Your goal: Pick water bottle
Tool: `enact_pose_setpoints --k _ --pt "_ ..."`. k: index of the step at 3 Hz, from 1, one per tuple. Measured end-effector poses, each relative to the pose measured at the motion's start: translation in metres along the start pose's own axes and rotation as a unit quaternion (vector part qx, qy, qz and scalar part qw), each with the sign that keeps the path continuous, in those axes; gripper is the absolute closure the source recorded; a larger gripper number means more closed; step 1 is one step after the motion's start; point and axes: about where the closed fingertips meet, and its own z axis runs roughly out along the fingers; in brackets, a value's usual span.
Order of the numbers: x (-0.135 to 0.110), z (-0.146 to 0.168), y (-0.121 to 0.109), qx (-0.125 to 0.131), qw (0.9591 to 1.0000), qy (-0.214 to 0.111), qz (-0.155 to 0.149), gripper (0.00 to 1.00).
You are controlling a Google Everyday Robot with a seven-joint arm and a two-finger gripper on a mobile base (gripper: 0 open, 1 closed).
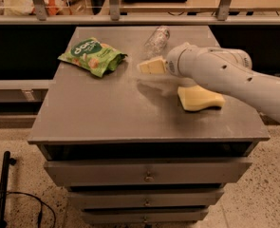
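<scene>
The water bottle (157,40) is a small clear crinkled plastic bottle lying on its side at the far middle of the grey cabinet top (106,113). My gripper (149,67), with pale cream fingers, comes in from the right on a white arm (225,75) and hovers over the top just in front of the bottle, a little to its left. It holds nothing.
A green snack bag (92,56) lies at the far left of the top. A yellow sponge (200,99) lies at the right, partly under my arm. The cabinet has drawers (149,172) below. A rail and shelf run behind. A black cable lies on the floor at left.
</scene>
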Motion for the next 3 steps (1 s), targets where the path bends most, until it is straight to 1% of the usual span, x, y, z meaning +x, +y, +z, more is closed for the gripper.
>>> enact_pose_setpoints --k 1,2,3 --pt "-0.005 0.032 0.005 -0.001 0.9998 -0.019 0.008 0.00" --pt "-0.008 0.067 0.005 0.004 0.9993 -0.033 0.019 0.00" --pt "-0.012 0.100 0.002 0.015 0.9983 -0.048 0.028 0.00"
